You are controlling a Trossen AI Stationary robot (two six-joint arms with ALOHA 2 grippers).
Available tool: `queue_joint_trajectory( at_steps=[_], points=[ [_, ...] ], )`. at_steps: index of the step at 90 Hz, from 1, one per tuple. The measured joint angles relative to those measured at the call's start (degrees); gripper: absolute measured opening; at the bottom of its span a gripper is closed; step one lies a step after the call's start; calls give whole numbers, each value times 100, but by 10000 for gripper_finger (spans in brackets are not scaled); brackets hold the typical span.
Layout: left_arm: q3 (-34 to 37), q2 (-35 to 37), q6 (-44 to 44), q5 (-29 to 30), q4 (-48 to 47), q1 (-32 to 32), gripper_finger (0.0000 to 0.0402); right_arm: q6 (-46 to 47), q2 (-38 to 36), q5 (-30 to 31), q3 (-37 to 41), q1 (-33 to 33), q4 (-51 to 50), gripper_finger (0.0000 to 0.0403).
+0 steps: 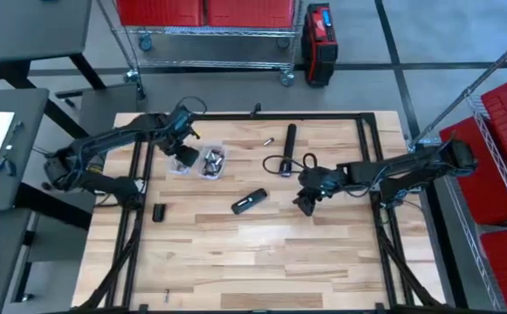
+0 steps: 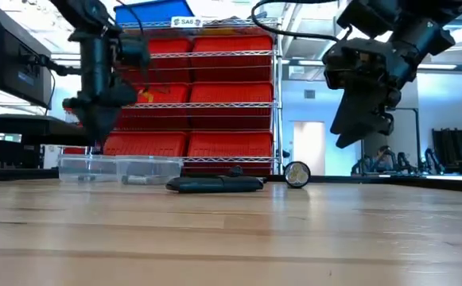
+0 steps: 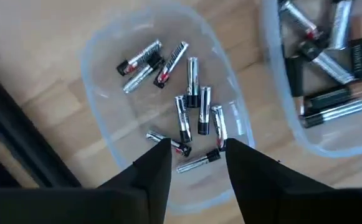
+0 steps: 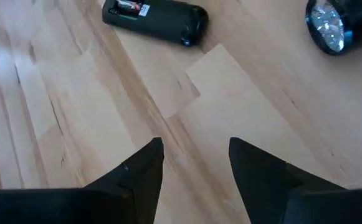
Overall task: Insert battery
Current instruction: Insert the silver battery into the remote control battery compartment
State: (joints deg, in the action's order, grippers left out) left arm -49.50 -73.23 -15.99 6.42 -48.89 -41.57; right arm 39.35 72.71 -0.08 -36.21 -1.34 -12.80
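Observation:
A clear tub (image 3: pixel 106 56) holds several small silver and black batteries (image 3: pixel 193 106). My left gripper (image 3: pixel 196 146) hangs open just above them, touching nothing; in the high view it is over the tub (image 1: pixel 183 157) at the far left. A black battery case (image 1: pixel 250 201) lies flat mid-table, with a red-labelled battery showing in its open end (image 4: pixel 128 9). My right gripper (image 4: pixel 196 146) is open above bare wood to the right of the case (image 1: pixel 305 204) and well clear of the table (image 2: pixel 363 131).
A second clear tub (image 3: pixel 324 81) of larger batteries stands beside the first. A black flashlight (image 1: pixel 290 139) with a cord loop lies at the far middle, its lens (image 4: pixel 329 26) facing my right gripper. A loose battery (image 1: pixel 268 141) and a black cap (image 1: pixel 159 212) lie on the wood.

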Motion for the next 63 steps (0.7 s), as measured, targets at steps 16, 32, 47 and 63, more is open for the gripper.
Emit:
queue_joint_trajectory(
  at_steps=[16, 32, 47, 63],
  points=[
    [514, 0, -11, -99, 737, -107, 128, 119, 2, 2, 0, -2, 0, 175],
    [885, 0, -57, -162, 1180, -196, 128, 134, 2, 0, 0, -2, 2, 175],
    [1160, 0, -72, -164, 1555, -200, 127, 134, 2, 1, 0, -2, 5, 175],
    [1169, -277, -72, -162, 1695, -208, 127, 134, 2, 2, 0, -2, 2, 175]
  ],
)
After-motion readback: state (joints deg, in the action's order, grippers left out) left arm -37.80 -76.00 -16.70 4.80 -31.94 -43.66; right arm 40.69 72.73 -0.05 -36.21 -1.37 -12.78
